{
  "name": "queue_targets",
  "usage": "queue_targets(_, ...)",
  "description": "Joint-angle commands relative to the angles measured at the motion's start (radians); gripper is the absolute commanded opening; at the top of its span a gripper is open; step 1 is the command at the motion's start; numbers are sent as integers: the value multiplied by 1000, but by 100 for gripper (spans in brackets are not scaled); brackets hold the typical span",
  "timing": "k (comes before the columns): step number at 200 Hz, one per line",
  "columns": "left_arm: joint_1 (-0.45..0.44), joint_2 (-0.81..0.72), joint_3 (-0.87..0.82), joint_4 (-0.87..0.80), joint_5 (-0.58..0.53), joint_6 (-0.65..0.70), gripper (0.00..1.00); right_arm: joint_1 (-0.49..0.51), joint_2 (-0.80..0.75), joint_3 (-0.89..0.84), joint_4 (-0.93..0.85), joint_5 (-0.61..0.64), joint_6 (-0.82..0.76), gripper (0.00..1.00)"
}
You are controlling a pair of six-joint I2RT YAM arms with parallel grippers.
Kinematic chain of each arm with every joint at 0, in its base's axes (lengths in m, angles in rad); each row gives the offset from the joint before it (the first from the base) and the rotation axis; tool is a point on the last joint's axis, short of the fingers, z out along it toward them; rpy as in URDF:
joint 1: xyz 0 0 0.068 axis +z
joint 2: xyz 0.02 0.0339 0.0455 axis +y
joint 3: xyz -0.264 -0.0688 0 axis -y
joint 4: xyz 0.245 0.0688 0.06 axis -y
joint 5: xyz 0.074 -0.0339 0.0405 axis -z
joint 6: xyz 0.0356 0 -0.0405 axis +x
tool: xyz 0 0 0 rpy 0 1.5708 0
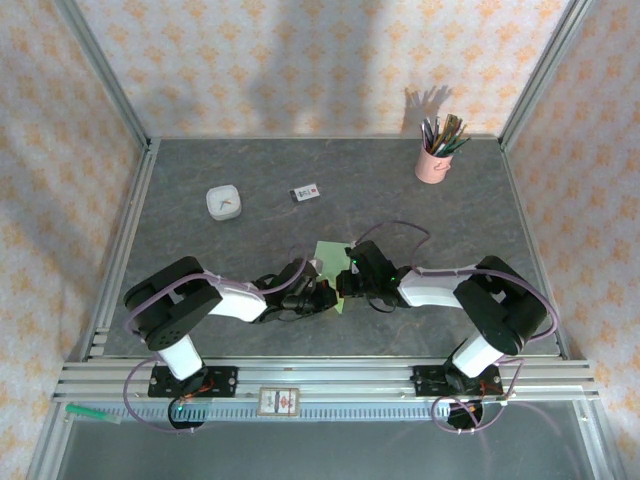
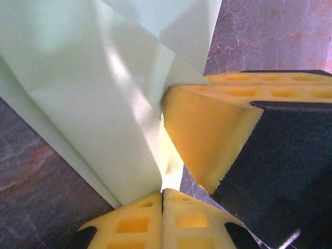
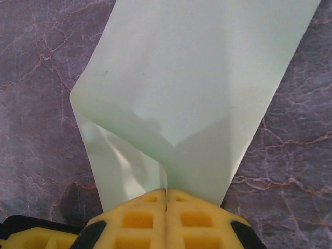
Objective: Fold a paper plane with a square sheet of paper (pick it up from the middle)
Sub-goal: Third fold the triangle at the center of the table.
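Left gripper (image 2: 162,201) and right gripper (image 3: 166,202) both clamped tight on the curled square sheet of paper (image 3: 197,72), mid near edge of table (image 1: 420,210).

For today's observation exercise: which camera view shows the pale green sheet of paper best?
The right wrist view: the sheet spreads wide there, curled fold clear, pinched in the shut right gripper. The left wrist view shows the sheet creased, partly blocked by yellow fingers. The top view gives a small, mostly hidden green patch.
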Motion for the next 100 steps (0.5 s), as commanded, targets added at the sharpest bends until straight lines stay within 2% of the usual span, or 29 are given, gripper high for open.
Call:
queue_targets(1,6,-32,9,-26,-12,37,3,-10,25,-26,-127,48,-16,1)
queue_targets(34,36,-81,4,-56,-33,54,3,-9,22,-27,-128,49,-16,1)
queue_targets(100,42,7,3,-12,2,56,3,-11,19,-31,-132,51,-16,1)
